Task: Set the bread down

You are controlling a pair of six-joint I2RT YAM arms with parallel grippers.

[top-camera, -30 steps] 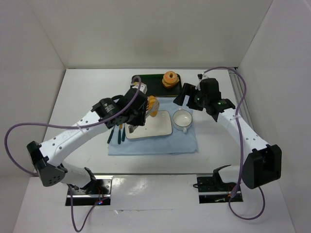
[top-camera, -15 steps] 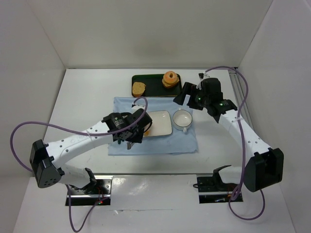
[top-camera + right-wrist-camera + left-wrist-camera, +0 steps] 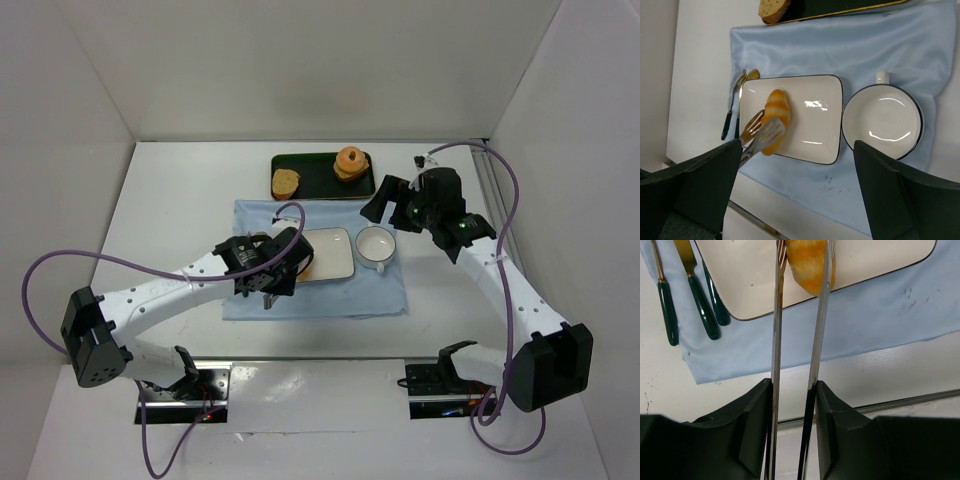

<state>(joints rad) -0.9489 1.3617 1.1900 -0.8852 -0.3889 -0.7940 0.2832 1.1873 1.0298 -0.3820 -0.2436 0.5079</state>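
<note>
— So, what shows, biggest first?
— A blue cloth (image 3: pixel 880 45) fills centre frame, with a white rectangular plate (image 3: pixel 815 105) on it. The left gripper (image 3: pixel 792 390) clamps metal tongs (image 3: pixel 775 340), whose blades pinch the bread (image 3: pixel 775 117) over the plate's left part. The right gripper (image 3: pixel 384 200) hovers spread, right of centre.
— Advice?
— Settle the bread flat, inside the rim, then ease the tongs apart gently.

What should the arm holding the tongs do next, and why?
Probably ease the left gripper open a little so the tongs spread and release the bread. It lies over the white plate, apparently touching it, with the tong blades pinching its near end.
</note>
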